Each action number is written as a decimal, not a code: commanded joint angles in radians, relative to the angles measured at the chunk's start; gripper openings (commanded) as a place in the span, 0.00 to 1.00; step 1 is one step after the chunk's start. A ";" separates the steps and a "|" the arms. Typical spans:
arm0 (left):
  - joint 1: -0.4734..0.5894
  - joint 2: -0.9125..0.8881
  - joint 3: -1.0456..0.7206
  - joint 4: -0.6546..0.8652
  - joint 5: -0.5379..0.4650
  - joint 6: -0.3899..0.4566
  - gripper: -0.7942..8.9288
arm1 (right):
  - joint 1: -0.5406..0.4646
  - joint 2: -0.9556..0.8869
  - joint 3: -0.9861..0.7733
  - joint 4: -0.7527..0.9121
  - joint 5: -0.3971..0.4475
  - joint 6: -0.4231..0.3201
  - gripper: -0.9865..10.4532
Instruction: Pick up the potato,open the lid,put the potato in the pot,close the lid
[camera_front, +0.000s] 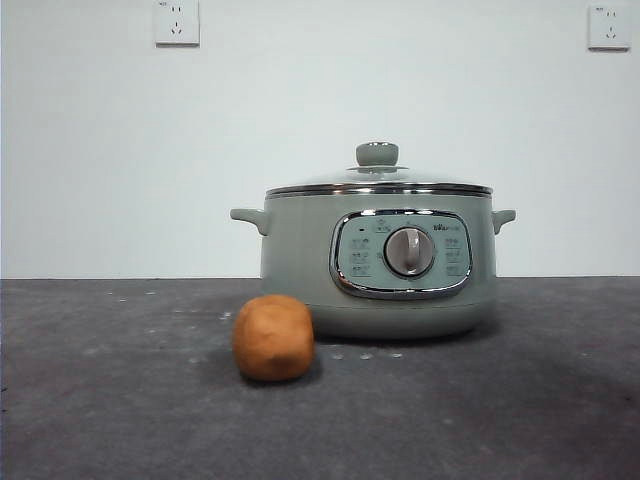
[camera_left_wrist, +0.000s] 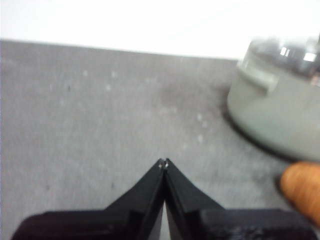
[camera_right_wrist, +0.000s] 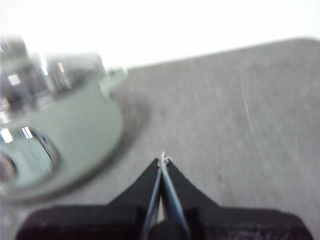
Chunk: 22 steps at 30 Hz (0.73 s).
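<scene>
The orange-brown potato (camera_front: 273, 337) lies on the dark table just in front of the pot's left side. Behind it stands the sage-green pot (camera_front: 378, 262), its dial panel facing me, with the glass lid (camera_front: 378, 180) sitting closed on top. In the left wrist view, my left gripper (camera_left_wrist: 163, 163) hovers shut over bare table, with the potato (camera_left_wrist: 303, 190) and the pot (camera_left_wrist: 276, 110) off to one side. My right gripper (camera_right_wrist: 163, 159) is shut too, empty, beside the pot (camera_right_wrist: 55, 135). Neither gripper shows in the front view.
A dark grey table (camera_front: 100, 400) stretches to a white wall with two sockets (camera_front: 177, 22) high up. Small pale specks dot the table near the pot's base.
</scene>
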 joint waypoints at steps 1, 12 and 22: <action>0.003 0.016 0.066 -0.027 0.004 -0.041 0.08 | 0.000 0.012 0.063 0.010 -0.003 0.036 0.08; 0.003 0.182 0.390 -0.224 0.129 -0.039 0.08 | 0.000 0.214 0.431 -0.220 -0.133 -0.003 0.08; -0.005 0.349 0.716 -0.562 0.240 0.094 0.08 | 0.000 0.447 0.817 -0.620 -0.254 -0.172 0.08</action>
